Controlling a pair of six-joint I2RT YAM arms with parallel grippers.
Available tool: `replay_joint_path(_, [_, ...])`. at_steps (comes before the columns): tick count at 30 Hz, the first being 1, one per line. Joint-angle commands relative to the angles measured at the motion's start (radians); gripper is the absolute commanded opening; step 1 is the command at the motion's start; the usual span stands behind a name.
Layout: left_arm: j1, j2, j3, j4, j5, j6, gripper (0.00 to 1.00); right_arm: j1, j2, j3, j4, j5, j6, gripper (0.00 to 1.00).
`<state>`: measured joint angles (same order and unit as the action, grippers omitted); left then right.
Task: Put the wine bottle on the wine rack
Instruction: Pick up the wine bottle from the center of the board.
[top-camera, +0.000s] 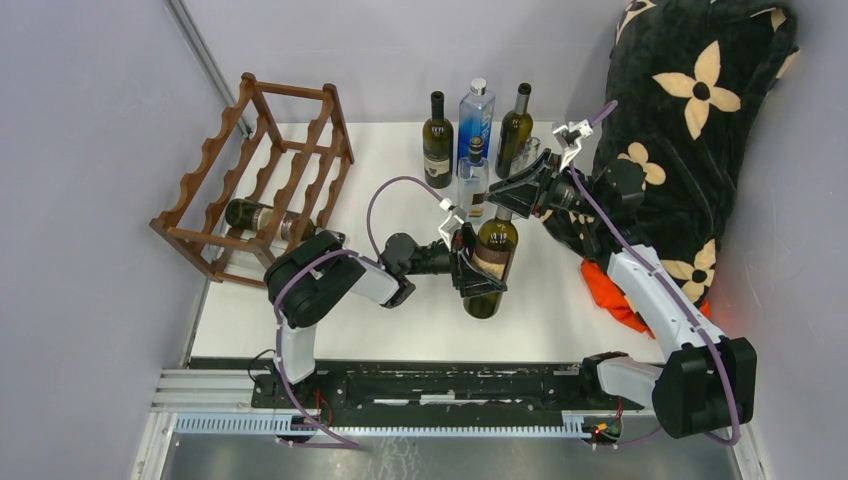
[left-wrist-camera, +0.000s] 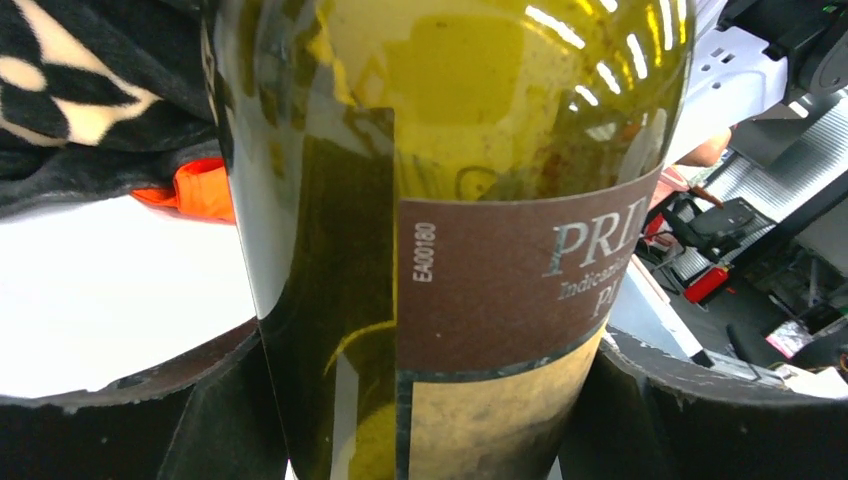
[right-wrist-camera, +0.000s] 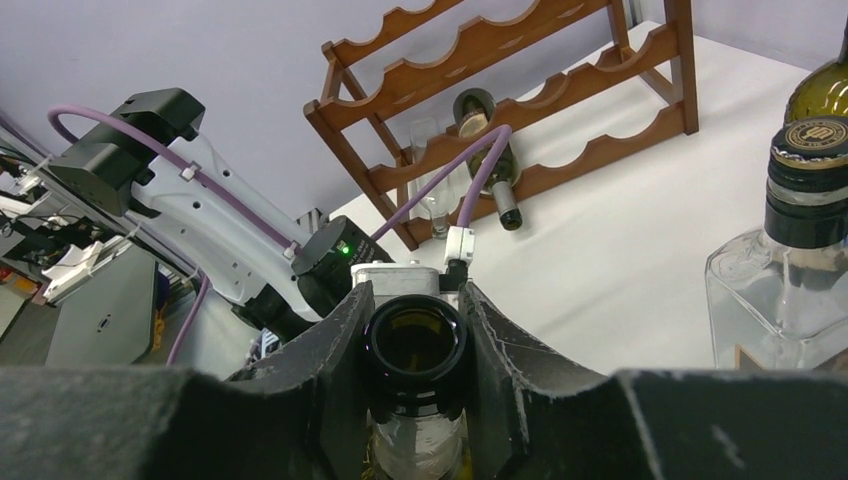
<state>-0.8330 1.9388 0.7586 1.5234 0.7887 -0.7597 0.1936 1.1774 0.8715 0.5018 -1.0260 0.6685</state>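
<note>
Our right claw (right-wrist-camera: 415, 345) clenches the heavy, slippery glass wine bottle (left-wrist-camera: 470, 120) by its neck; the left claw (left-wrist-camera: 430, 400) grips its belly.

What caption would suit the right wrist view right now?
Right hand clamped on the neck of the open wine bottle; wine rack with two racked bottles beyond.

The olive-green glass wine bottle (top-camera: 497, 240) is glowing yellow-green where light is passing through it. Its paper label (left-wrist-camera: 500, 290) is showing a reddish-brown band with pale lettering above a tan field. The wavy-railed wooden wine rack (top-camera: 210, 150) is showing a dark reddish brown. The plush black blanket (top-camera: 700, 170) is carrying large cream flowers with black centres. A bright orange cloth (top-camera: 605, 285) is standing out against the white table (top-camera: 560, 320).
</note>
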Motion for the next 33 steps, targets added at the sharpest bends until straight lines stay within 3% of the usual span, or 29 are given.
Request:
replay_joint_path(1, [0.007,0.004,0.029,0.143,0.025,-0.040,0.18,-0.016,-0.010,0.064,-0.046,-0.006,-0.080,0.02])
replay_joint_path(2, [0.013,-0.002,0.023,0.138,0.027,-0.043,0.04,-0.021,-0.007,0.081,-0.124,-0.010,-0.140,0.04])
replay_joint_path(3, [0.022,-0.011,0.011,0.121,0.022,-0.041,0.02,-0.027,-0.006,0.109,-0.195,-0.013,-0.219,0.09])
replay_joint_path(6, [0.057,-0.075,-0.029,-0.025,0.003,0.033,0.02,-0.037,0.006,0.193,-0.462,-0.023,-0.488,0.38])
replay_joint_path(8, [0.082,-0.144,-0.040,-0.229,-0.005,0.151,0.02,-0.045,0.028,0.271,-0.666,-0.031,-0.700,0.62])
replay_joint_path(11, [0.087,-0.270,0.032,-0.781,-0.058,0.492,0.02,-0.061,0.068,0.381,-0.927,-0.024,-0.938,0.96])
replay_joint_path(14, [0.089,-0.326,0.147,-1.262,-0.120,0.825,0.02,-0.068,0.093,0.480,-1.081,-0.006,-1.091,0.98])
replay_joint_path(19, [0.089,-0.344,0.291,-1.742,-0.180,1.126,0.02,-0.069,0.110,0.572,-1.225,-0.007,-1.279,0.98])
replay_joint_path(23, [0.089,-0.369,0.356,-1.936,-0.204,1.267,0.02,-0.066,0.120,0.569,-1.354,-0.024,-1.457,0.98])
replay_joint_path(28, [0.089,-0.371,0.446,-2.097,-0.260,1.380,0.02,-0.026,0.172,0.559,-1.636,0.021,-1.767,0.98])
replay_joint_path(33, [0.085,-0.361,0.519,-2.171,-0.290,1.427,0.02,0.064,0.199,0.464,-1.657,0.093,-1.796,0.96])
